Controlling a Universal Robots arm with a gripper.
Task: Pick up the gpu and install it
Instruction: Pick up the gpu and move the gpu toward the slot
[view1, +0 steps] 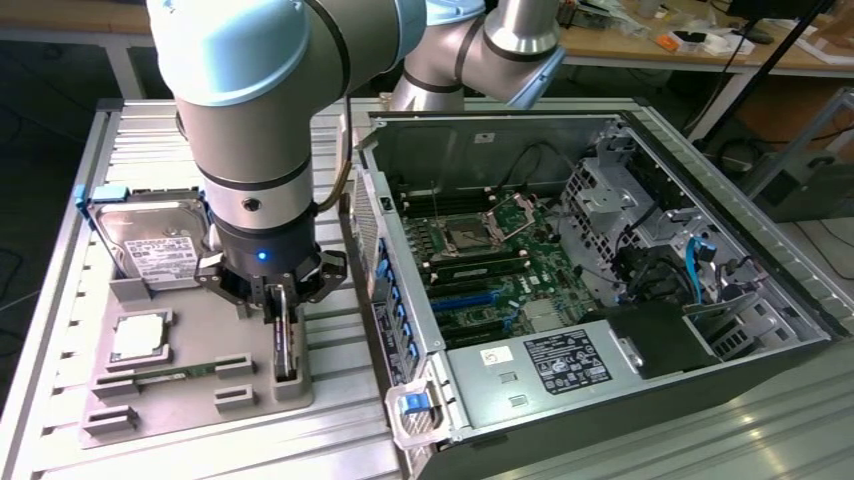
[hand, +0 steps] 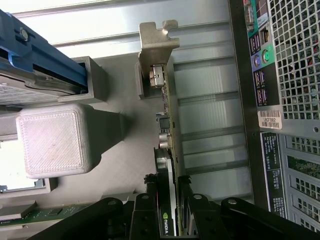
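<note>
Two containers to cover, a grey tray (view1: 200, 400) on the exterior view's left and an open computer case (view1: 454, 150) on its right, both sitting on one ribbed metal table (view1: 134, 130).

Tray first, nearest edge: one narrow green memory stick (view1: 174, 372) lies in its slot. Just behind it sits one square processor chip (view1: 140, 335) in its pocket. At the far end is one silver hard drive (view1: 154, 245) with a white label, standing on edge in its holders.

That leaves the tray's right side, next to the case, and this is where the action is. One graphics card (view1: 284, 345) stands on edge in its slot in the tray, and the gripper (view1: 278, 300) is down on top of it. From the wrist view, the black fingers (hand: 150, 200) are closed against both faces of the graphics card (hand: 170, 125), green board and black cooler pinched between them, its silver end bracket (hand: 157, 40) pointing away from the gripper (hand: 167, 190). So that makes four parts in the tray, one of each.

Over to the case: one silver power supply (view1: 561, 365) at the near end, one green motherboard (view1: 481, 250) across the floor behind it, and one metal drive cage (view1: 601, 200) toward the far right.
</note>
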